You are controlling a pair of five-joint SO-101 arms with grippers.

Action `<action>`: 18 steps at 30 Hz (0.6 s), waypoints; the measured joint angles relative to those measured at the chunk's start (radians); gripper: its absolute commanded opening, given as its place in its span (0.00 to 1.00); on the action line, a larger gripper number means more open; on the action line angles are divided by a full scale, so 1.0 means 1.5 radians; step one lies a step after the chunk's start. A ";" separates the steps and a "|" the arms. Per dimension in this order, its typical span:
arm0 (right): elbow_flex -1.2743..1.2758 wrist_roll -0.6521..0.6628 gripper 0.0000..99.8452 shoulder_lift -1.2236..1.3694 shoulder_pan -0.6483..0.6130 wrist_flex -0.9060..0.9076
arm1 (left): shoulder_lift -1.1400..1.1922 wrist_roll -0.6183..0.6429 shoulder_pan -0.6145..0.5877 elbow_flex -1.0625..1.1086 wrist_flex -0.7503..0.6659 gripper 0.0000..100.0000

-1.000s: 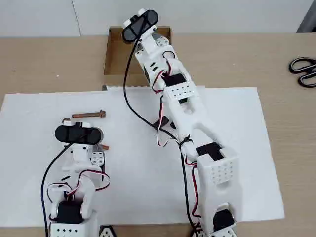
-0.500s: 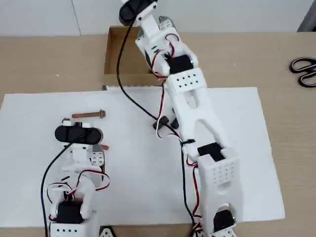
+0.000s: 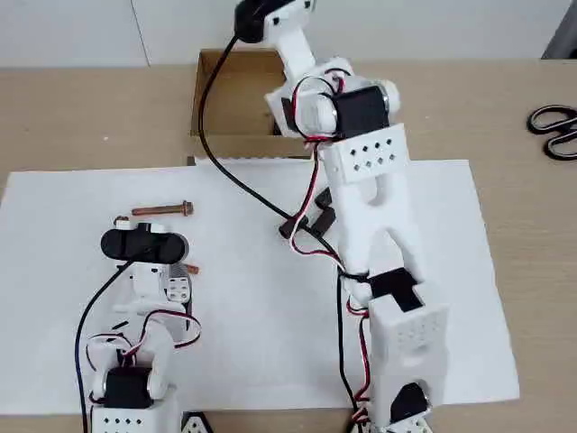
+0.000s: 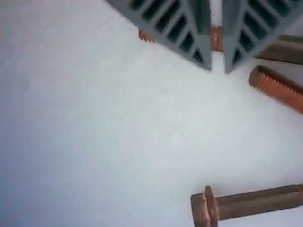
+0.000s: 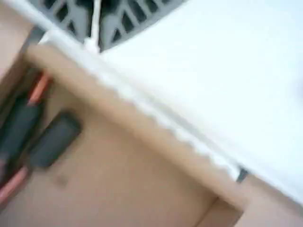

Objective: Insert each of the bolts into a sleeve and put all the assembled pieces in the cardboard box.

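Observation:
In the left wrist view my left gripper (image 4: pixel 218 66) hangs over the white paper (image 3: pixel 252 316), its grey fingers (image 4: pixel 189 33) shut with a thin slit between them. A copper bolt (image 4: pixel 216 39) lies on the paper behind the fingers, not gripped. A threaded bolt end (image 4: pixel 277 89) and a headed bolt (image 4: pixel 246 204) lie close by. Farther from the arm's base than the gripper lies another bolt (image 3: pixel 162 209). My right arm (image 3: pixel 361 162) stretches to the cardboard box (image 3: pixel 225 99). My right gripper (image 5: pixel 93 42) is shut and empty beside the box wall (image 5: pixel 142 127). Dark sleeves with orange bolts (image 5: pixel 23 118) lie inside.
Black scissors (image 3: pixel 554 131) lie on the wooden table at the far right. The left arm's camera housing (image 3: pixel 142 244) and black cable (image 3: pixel 90 316) sit above its gripper. The right arm's cables (image 3: pixel 306 225) hang over the paper's middle.
The right arm has swung to the right and lifted at the box, its wrist camera shifting right along the box's far edge. The left arm and the bolts on the paper stayed put.

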 measured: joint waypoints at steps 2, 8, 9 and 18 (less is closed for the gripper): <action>0.000 -0.059 0.00 -0.019 0.000 0.042 | 0.000 0.000 0.000 0.000 0.000 0.01; 0.034 -0.149 0.00 -0.084 0.012 0.063 | 0.000 0.000 0.000 0.000 0.000 0.01; 0.057 -0.153 0.00 -0.098 0.011 0.063 | 0.000 0.000 0.000 0.000 0.000 0.01; 0.373 -0.301 0.00 -0.287 0.009 0.063 | 0.000 0.000 0.000 0.000 0.000 0.01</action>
